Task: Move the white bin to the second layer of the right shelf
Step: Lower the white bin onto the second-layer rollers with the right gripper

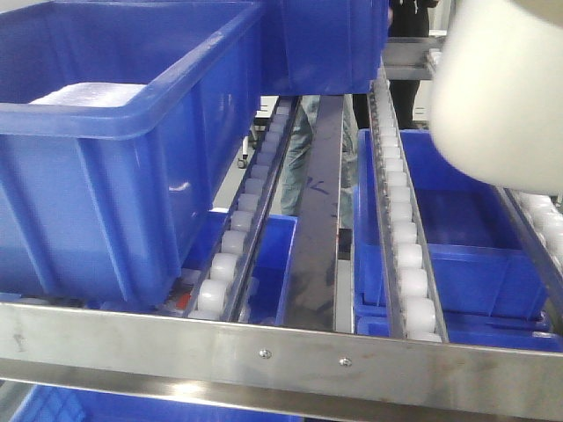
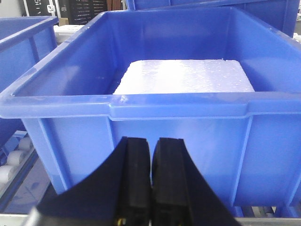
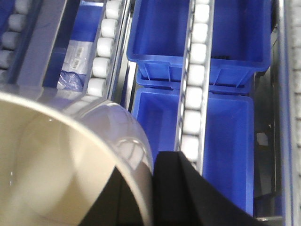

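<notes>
Front view: steel roller shelf (image 1: 400,237), blue crates (image 1: 114,167).

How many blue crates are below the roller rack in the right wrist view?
2. One blue crate sits at the top of the view, another just beneath it, both crossed by a roller track. Others may be hidden behind the white bin.

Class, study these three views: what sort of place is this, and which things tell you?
Probably a warehouse or factory picking area: a steel flow rack with roller tracks, stacked blue crates, and a screwed steel front rail.
</notes>
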You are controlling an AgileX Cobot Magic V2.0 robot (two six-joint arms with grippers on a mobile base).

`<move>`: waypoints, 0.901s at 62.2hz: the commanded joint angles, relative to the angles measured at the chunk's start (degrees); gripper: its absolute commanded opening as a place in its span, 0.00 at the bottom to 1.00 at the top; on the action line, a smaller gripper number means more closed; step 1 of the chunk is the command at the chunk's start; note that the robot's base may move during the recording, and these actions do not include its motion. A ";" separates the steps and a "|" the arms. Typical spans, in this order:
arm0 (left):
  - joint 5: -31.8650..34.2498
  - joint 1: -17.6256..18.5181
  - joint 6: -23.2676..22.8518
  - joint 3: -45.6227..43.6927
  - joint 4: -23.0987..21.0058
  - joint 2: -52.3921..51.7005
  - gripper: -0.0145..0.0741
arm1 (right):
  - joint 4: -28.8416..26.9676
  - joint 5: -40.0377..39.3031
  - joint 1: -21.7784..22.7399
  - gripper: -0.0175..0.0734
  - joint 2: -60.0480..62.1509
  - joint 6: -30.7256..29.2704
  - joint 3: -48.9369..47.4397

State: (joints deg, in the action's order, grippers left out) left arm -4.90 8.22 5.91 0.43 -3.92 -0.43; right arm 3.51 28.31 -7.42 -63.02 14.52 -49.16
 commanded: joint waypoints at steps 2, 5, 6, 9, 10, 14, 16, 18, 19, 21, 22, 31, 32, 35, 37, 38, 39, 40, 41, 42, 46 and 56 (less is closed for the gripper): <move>4.90 0.46 -0.20 2.11 -0.31 -0.80 0.26 | 2.52 -5.13 0.33 0.25 -4.56 0.07 -5.08; 4.90 0.46 -0.20 2.11 -0.31 -0.80 0.26 | 2.67 -5.06 0.33 0.25 -6.39 0.07 -6.17; 4.90 0.46 -0.20 2.11 -0.31 -0.80 0.26 | 2.67 -5.00 0.33 0.25 -7.24 0.07 -6.56; 4.90 0.46 -0.20 2.11 -0.31 -0.80 0.26 | 2.67 -4.87 0.33 0.25 -9.03 0.07 -7.33; 4.90 0.46 -0.20 2.11 -0.31 -0.80 0.26 | 2.67 -4.88 0.33 0.25 -9.51 0.07 -7.48; 4.90 0.46 -0.20 2.11 -0.31 -0.80 0.26 | 2.67 -4.82 0.33 0.25 -11.64 0.07 -8.01; 4.90 0.46 -0.20 2.11 -0.31 -0.80 0.26 | 2.67 -4.97 0.33 0.25 -12.51 0.07 -8.07; 4.90 0.46 -0.20 2.11 -0.31 -0.80 0.26 | 2.67 -5.15 0.33 0.25 -13.11 0.07 -8.07; 4.90 0.46 -0.20 2.11 -0.31 -0.80 0.26 | 2.67 -5.21 0.33 0.25 -13.52 0.07 -8.07; 4.90 0.46 -0.20 2.11 -0.31 -0.80 0.26 | 2.67 -5.36 0.33 0.25 -14.03 0.07 -8.07; 4.90 0.46 -0.20 2.11 -0.31 -0.80 0.26 | 2.67 -5.37 0.33 0.25 -14.27 0.07 -8.07; 4.90 0.46 -0.20 2.11 -0.31 -0.80 0.26 | 2.67 -5.81 2.45 0.25 -15.91 0.07 -8.07; 4.90 0.46 -0.20 2.11 -0.31 -0.80 0.26 | 2.67 -5.81 2.89 0.25 -16.06 0.07 -8.07; 4.90 0.46 -0.20 2.11 -0.31 -0.80 0.26 | 2.67 -5.90 3.77 0.25 -16.20 0.07 -8.07; 4.90 0.46 -0.20 2.11 -0.31 -0.80 0.26 | 2.61 -6.07 4.17 0.25 -16.27 0.07 -8.07; 4.90 0.46 -0.20 2.11 -0.31 -0.80 0.26 | 2.61 -6.15 4.29 0.25 -16.39 0.07 -8.07; 4.90 0.46 -0.20 2.11 -0.31 -0.80 0.26 | 2.61 -6.15 4.35 0.25 -16.38 0.07 -8.07; 4.90 0.46 -0.20 2.11 -0.31 -0.80 0.26 | 2.61 -6.21 4.35 0.25 -16.38 0.07 -8.07; 4.90 0.46 -0.20 2.11 -0.31 -0.80 0.26 | 2.66 -6.38 4.35 0.25 -16.38 0.07 -8.07; 4.90 0.46 -0.20 2.11 -0.31 -0.80 0.26 | 2.66 -6.45 4.35 0.25 -16.38 0.07 -8.07; 4.90 0.46 -0.20 2.11 -0.31 -0.80 0.26 | 2.66 -6.82 4.35 0.25 -16.38 0.07 -8.07; 4.90 0.46 -0.20 2.11 -0.31 -0.80 0.26 | 2.66 -6.83 4.35 0.25 -17.55 0.07 -8.07</move>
State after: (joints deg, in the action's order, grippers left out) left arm -4.90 8.22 5.91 0.43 -3.92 -0.43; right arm 5.68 25.65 -3.34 -81.63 14.52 -54.93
